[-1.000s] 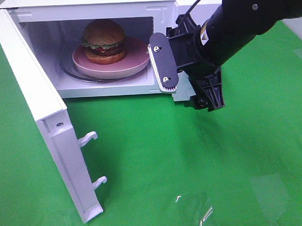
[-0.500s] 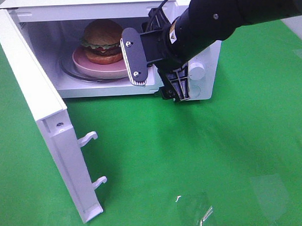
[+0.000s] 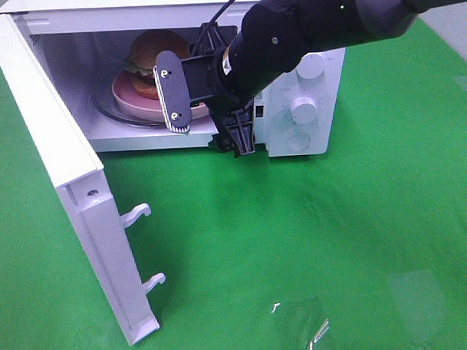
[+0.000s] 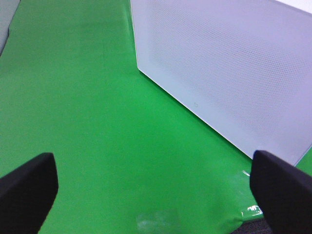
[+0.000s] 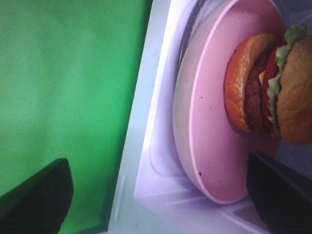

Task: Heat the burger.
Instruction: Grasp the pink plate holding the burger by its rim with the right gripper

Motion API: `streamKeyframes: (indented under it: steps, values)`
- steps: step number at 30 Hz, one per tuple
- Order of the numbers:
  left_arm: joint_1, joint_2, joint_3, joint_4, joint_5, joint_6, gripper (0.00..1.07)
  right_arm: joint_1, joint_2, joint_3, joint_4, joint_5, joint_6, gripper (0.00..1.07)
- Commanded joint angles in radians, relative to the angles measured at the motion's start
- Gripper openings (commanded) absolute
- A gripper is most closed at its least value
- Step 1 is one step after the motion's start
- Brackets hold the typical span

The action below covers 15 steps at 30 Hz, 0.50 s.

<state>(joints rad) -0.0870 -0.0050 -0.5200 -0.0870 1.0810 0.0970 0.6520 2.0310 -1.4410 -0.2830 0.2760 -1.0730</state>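
The burger [image 3: 149, 51], golden-brown bun with green lettuce, sits on a pink plate [image 3: 127, 94] inside the open microwave [image 3: 307, 80]. My right gripper [image 3: 207, 118] is open and empty at the front of the opening, partly hiding burger and plate. In the right wrist view the plate [image 5: 214, 126] and burger [image 5: 273, 83] lie close ahead of the right gripper [image 5: 158, 195], between its spread dark fingertips [image 5: 34, 195]. My left gripper [image 4: 156, 195] is open and empty over the green cloth, beside the outer face of the microwave door [image 4: 229, 63]. It is out of the high view.
The microwave door [image 3: 64, 165] stands swung wide open to the left, with two latch hooks [image 3: 135, 215] sticking out. Two knobs [image 3: 302, 107] are on the control panel at the right. A glass turntable [image 3: 104, 106] lies under the plate. Green cloth [image 3: 335, 240] covers the table.
My right gripper has moved left, from in front of the control panel to in front of the microwave opening, close to the plate. The burger, plate and door have not moved.
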Motion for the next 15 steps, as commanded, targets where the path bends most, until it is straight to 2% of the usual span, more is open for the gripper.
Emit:
streamKeyframes:
  steps: [1,7,15]
  values:
    - [0.001,-0.007,0.003,0.001,-0.011,-0.004,1.00,0.001,0.059,-0.067,0.005,0.002,0.029,0.92]
    - [0.001,-0.007,0.003,0.001,-0.011,-0.004,1.00,0.000,0.132,-0.155,0.005,0.050,0.037,0.91]
    - [0.001,-0.007,0.003,0.001,-0.011,-0.004,1.00,-0.001,0.194,-0.223,0.007,0.055,0.041,0.90]
